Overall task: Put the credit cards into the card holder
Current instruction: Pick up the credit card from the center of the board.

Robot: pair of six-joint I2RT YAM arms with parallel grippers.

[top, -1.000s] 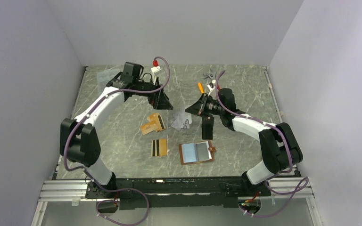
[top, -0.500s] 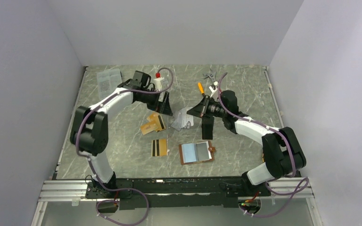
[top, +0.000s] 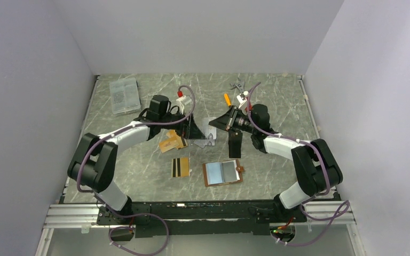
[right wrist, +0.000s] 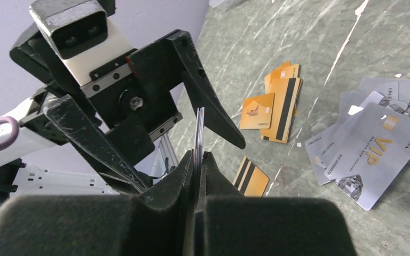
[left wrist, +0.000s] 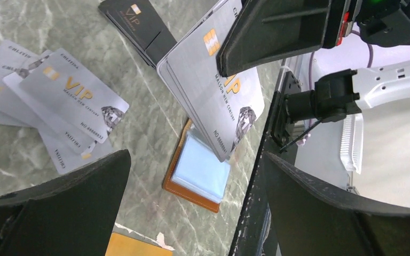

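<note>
Now my right gripper (right wrist: 197, 160) is clamped on one long side of a thin stack of silver cards (left wrist: 213, 90), holding it above the desk with the other long side facing my left gripper (top: 194, 129). That one is spread wide, straddling the free side. The card holder (top: 222, 173) lies open below, nearer my right arm.

The raised silver card (left wrist: 213, 80) read "VIP" in gold, with "MALSON NEW CENTURY" beneath it and a number beginning "NO.8888" near its lower edge. A loose silver card (left wrist: 75, 93) on the worktop (left wrist: 155, 122) carried the same "VIP", "MALSON NEW CENTURY" and "NO.888888". "CRLITINA" ran along its end and along those of its neighbours. A black card (left wrist: 133, 18) bore "VIP" in gold. The print on the orange cards (right wrist: 257, 111) was too small to read.
</note>
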